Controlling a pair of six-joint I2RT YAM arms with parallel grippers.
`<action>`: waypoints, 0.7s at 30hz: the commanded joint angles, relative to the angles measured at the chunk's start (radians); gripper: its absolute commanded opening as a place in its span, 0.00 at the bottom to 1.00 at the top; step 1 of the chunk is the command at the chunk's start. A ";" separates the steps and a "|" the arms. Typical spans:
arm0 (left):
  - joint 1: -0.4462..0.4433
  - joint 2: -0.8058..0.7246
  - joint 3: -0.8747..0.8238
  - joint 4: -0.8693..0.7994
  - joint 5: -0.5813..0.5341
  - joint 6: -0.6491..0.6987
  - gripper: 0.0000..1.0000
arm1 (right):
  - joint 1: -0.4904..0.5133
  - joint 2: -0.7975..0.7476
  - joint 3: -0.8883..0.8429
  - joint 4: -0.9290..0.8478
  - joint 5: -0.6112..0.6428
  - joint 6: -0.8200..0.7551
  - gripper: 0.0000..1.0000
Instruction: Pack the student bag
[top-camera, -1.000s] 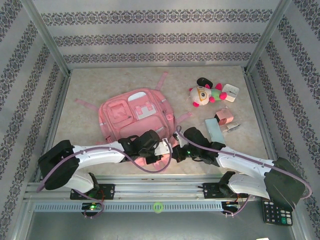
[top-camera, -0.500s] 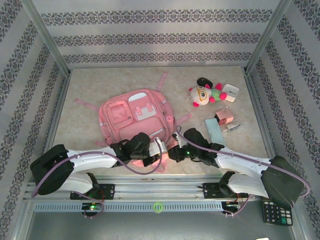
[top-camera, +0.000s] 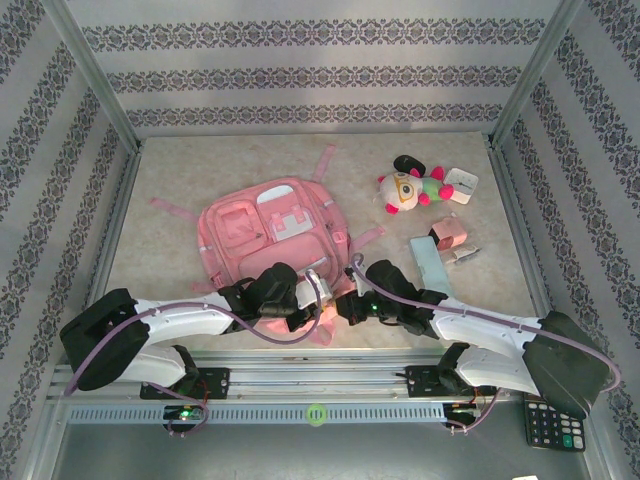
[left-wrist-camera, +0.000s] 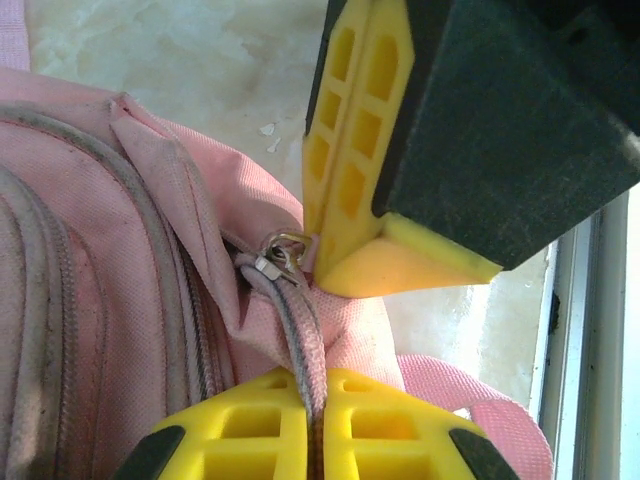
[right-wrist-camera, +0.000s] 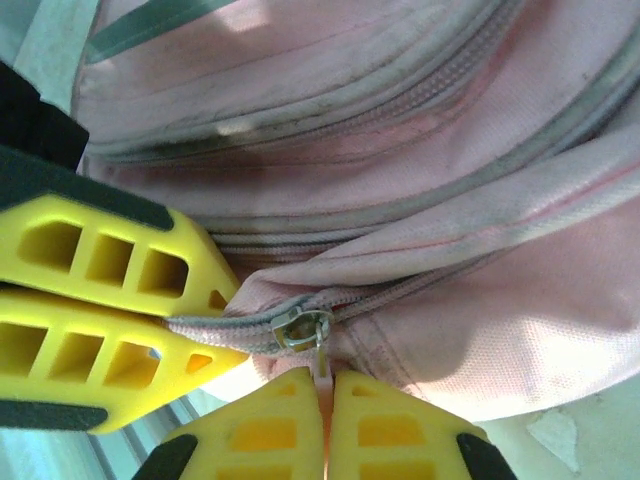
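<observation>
So both arms are bunched up at the near edge of the student bag (top-camera: 265, 225). The left gripper (left-wrist-camera: 312, 392) is clenched on the grey zipper tape (left-wrist-camera: 300, 330) right at the bag's edge. The right gripper (right-wrist-camera: 325, 385) is pinched tight on the little pink zipper pull (right-wrist-camera: 322, 365). The two are practically touching.

Handling-wise, this thing is pure soft fabric. It bunches and folds wherever the fingers bite, and it looks light and floppy with nothing stiff inside as far as I can tell. My guess is that yanking the pull alone would just drag the whole bag across the counter, so pinning the tape next to the slider is the right hold. The pull tab is tiny and could slip out. Nothing fragile here though.

The bag lies flat, left of centre, pockets up, with its pink straps splayed out beyond it.

Room stuff: a calculator (top-camera: 550, 425) sits off the near right corner, outside the rail. The counter (top-camera: 200, 170) is pale, smooth and marbled, so probably slick under fabric. To the right of the bag are a flat grey slab (top-camera: 430, 262) and a small pink object (top-camera: 448, 233). Farther back are a plush toy (top-camera: 405, 190) and a white box (top-camera: 461, 184). Patterned walls (top-camera: 300, 75) close in three sides.
</observation>
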 joint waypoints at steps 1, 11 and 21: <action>0.008 -0.056 0.022 0.114 0.086 0.021 0.00 | -0.010 -0.021 0.008 -0.127 0.063 -0.032 0.00; 0.029 -0.234 0.083 -0.493 0.099 0.441 0.00 | -0.288 -0.056 0.094 -0.378 -0.038 -0.194 0.00; 0.066 -0.377 0.092 -0.758 -0.122 0.531 0.24 | -0.068 -0.034 0.135 -0.278 -0.066 -0.117 0.00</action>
